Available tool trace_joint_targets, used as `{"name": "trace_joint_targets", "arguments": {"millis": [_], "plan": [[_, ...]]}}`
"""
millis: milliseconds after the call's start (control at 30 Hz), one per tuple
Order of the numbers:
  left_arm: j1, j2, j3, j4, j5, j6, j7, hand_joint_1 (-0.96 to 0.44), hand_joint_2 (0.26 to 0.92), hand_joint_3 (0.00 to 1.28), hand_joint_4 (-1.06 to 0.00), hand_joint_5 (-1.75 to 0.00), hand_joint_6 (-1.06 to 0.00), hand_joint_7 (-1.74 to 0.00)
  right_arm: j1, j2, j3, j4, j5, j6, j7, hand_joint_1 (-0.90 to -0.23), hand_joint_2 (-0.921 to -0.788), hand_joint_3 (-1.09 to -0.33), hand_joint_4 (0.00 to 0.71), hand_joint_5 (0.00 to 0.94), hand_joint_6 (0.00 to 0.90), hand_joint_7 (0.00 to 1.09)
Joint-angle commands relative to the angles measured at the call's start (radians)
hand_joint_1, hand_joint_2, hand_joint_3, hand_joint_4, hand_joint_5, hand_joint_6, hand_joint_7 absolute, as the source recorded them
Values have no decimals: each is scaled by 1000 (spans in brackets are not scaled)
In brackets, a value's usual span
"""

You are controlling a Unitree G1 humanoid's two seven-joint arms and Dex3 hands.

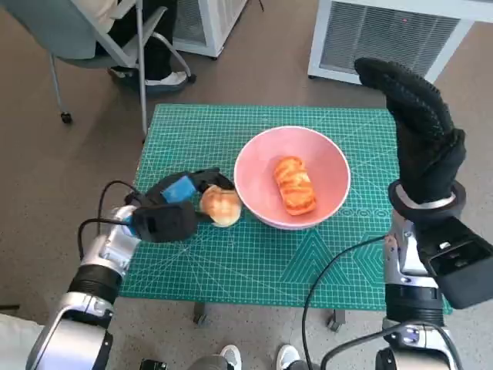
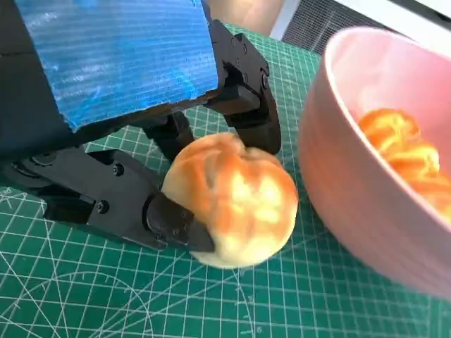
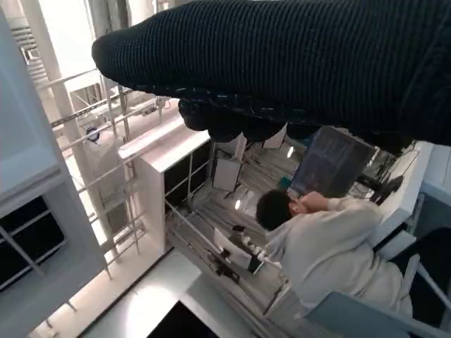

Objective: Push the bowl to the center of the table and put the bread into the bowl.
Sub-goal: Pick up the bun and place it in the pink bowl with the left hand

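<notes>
A bowl (image 1: 330, 158) is sitting mid-table (image 1: 254, 262) with one bread (image 1: 294, 185) in it; a bun (image 1: 222, 206) is lying just left, between the left hand's (image 1: 166, 216) fingers.

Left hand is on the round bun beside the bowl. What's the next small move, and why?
Probably lift the round bun a little off the green mat before moving it sideways. The left hand already has its fingers against the bun, and the pink bowl stands right beside it, its wall rising higher than the bun. One bread is already inside; the right hand is raised clear.
</notes>
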Motion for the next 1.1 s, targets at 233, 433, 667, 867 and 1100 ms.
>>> {"name": "trace_joint_targets", "arguments": {"millis": [233,433,667,867,1100], "plan": [[-81,39,117,-205,-47,48,99,5,920,70,-698,-1175,-611,-1163,12,0,-7,23,-7,-7,-11,-600,-921,-705,316,0,49,622],[-102,24,128,-364,-14,101,169,5,911,27,-770,-1076,-675,-1119,6,4,-4,36,-11,-15,-16,-595,-921,-706,316,0,49,621],[-154,-16,109,-444,-19,106,180,4,898,9,-831,-1003,-709,-1090,-1,8,1,43,-6,-15,-16,-594,-921,-706,317,1,50,620],[-200,-70,74,-424,-50,81,128,3,909,11,-814,-1023,-675,-1123,0,14,6,33,-10,-12,-21,-593,-921,-705,317,1,49,620],[-253,-119,12,-332,-15,25,113,2,916,10,-811,-1022,-650,-1150,-1,13,9,27,-14,-8,-26,-593,-921,-705,318,1,49,621]]}}
